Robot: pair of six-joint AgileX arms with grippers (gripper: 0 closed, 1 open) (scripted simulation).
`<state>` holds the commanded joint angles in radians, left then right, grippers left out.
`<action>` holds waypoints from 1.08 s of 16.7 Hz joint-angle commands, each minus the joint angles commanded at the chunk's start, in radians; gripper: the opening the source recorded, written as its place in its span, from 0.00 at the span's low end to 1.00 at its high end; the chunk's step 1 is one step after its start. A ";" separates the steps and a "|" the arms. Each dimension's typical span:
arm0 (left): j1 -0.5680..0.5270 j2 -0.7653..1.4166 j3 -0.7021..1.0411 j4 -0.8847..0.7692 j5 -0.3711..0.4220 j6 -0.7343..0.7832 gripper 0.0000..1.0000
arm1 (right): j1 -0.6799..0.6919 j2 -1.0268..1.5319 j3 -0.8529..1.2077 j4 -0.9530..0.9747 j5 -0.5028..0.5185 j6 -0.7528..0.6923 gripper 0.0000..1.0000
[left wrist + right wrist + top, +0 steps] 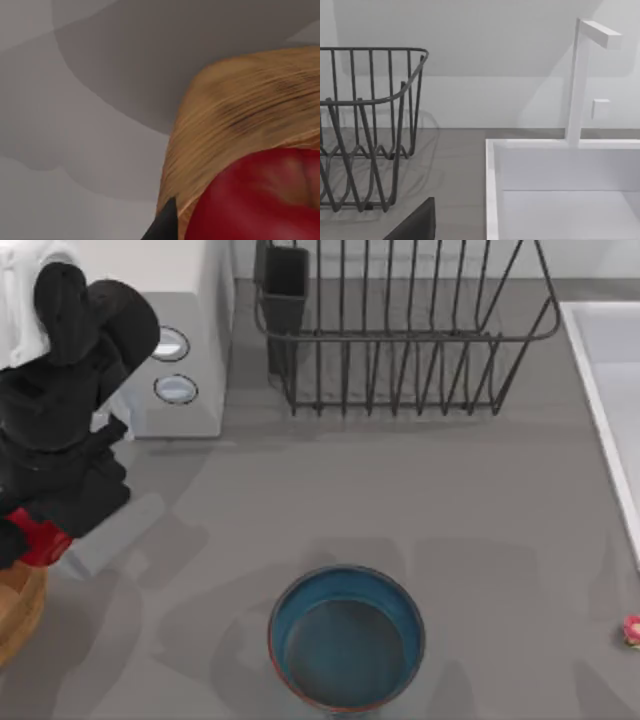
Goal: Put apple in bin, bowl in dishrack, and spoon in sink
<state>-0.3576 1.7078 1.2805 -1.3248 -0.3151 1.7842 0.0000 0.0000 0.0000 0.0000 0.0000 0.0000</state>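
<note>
left gripper (28, 540) clamped on apple (40, 537) over bin (18, 615) rim — wood grain close-up from left wrist

Grey table (400, 490) w/ bowl (346, 638), spoon (632, 630), dishrack (400, 330)

- The top camera is looking straight down at the table (400, 510), taking in the dishrack (400, 330) at the far edge, the bowl (346, 638) near the front, and the sink (605, 370) along the right side.
- My left wrist camera is sitting very close over the bin (240, 125), with the apple (260, 200) right against the lens; the top view is sharing both at its left edge.
- My right wrist camera is facing level toward the back wall, sharing the dishrack and sink with the top view.
</note>
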 joint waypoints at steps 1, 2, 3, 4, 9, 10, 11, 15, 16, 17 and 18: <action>0.006 -0.002 -0.004 -0.022 -0.029 0.104 0.00 | 0.000 0.000 0.000 0.000 0.000 0.000 1.00; 0.009 -0.005 -0.008 -0.043 -0.059 0.202 0.00 | 0.000 0.000 0.000 0.000 0.000 0.000 1.00; 0.010 -0.010 -0.012 -0.062 -0.087 0.295 0.00 | 0.000 0.000 0.000 0.000 0.000 0.000 1.00; 0.009 -0.015 -0.017 -0.080 -0.115 0.383 0.00 | 0.000 0.000 0.000 0.000 0.000 0.000 1.00; -0.018 -0.051 -0.034 -0.147 -0.232 0.740 0.00 | 0.000 0.000 0.000 0.000 0.000 0.000 1.00; -0.025 -0.059 -0.037 -0.155 -0.249 0.789 0.00 | 0.000 0.000 0.000 0.000 0.000 0.000 1.00; -0.032 -0.066 -0.039 -0.161 -0.263 0.828 0.00 | 0.000 0.000 0.000 0.000 0.000 0.000 1.00; -0.045 -0.080 -0.043 -0.169 -0.286 0.888 0.00 | 0.000 0.000 0.000 0.000 0.000 0.000 1.00; -0.045 -0.080 -0.043 -0.169 -0.286 0.888 0.00 | 0.000 0.000 0.000 0.000 0.000 0.000 1.00; -0.045 -0.080 -0.043 -0.169 -0.286 0.888 0.00 | 0.000 0.000 0.000 0.000 0.000 0.000 1.00; -0.045 -0.080 -0.043 -0.169 -0.286 0.888 0.00 | 0.000 0.000 0.000 0.000 0.000 0.000 1.00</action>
<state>-0.4022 1.6275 1.2373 -1.4936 -0.6015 2.6726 0.0000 0.0000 0.0000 0.0000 0.0000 0.0000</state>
